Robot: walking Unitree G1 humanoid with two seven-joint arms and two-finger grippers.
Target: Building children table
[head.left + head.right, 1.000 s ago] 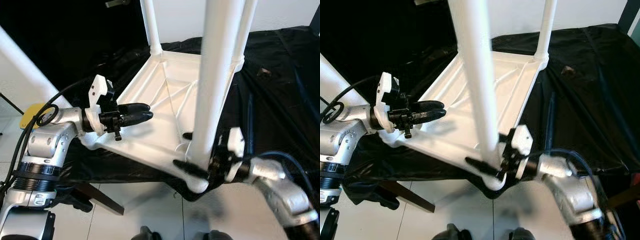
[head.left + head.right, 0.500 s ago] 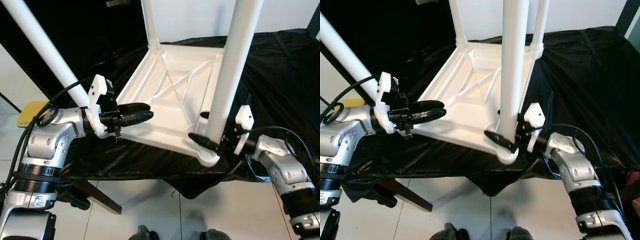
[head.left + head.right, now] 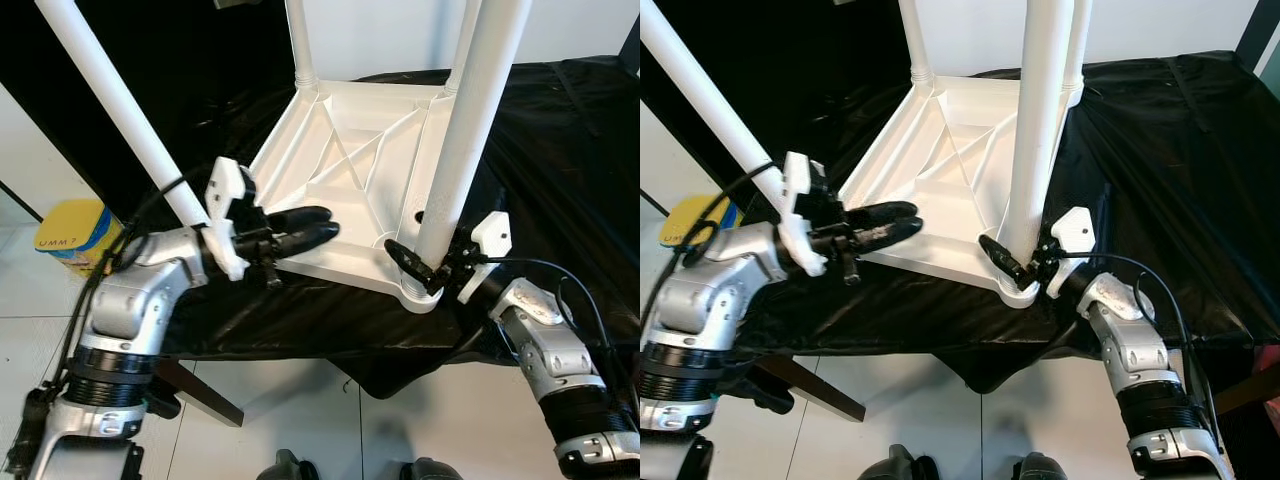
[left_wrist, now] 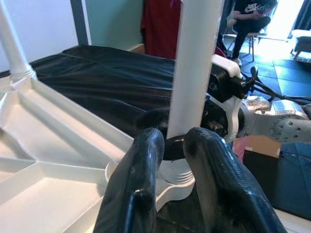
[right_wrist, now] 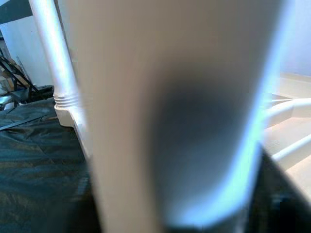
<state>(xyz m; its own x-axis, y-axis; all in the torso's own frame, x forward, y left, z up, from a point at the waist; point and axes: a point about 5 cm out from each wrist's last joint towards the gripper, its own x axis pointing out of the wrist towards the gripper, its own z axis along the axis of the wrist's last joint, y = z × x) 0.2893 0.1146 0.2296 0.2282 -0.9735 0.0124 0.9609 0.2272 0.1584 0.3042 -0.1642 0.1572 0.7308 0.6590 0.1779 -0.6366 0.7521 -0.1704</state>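
The white children's table [image 3: 345,150] lies upside down on a black cloth, its legs pointing up. My right gripper [image 3: 424,270] is shut on the base of the near right leg [image 3: 468,120], with one black finger [image 3: 998,256] across its front. That leg is a close blur in the right wrist view [image 5: 170,111]. My left gripper [image 3: 330,222] hovers just over the table's near edge, its fingers [image 4: 146,160] close together with nothing between them. The near left leg [image 3: 120,110] rises just behind my left wrist.
Black cloth [image 3: 560,150] covers the work surface and hangs over its front edge. A yellow tub [image 3: 72,232] stands on the white tiled floor at the left. A dark wooden leg [image 3: 200,390] juts out below the cloth. A person [image 4: 248,14] sits far behind.
The table has moved back from the cloth's front edge and now lies flatter, the right gripper keeping hold of the leg. My left gripper has shifted right, nearer the table's middle.
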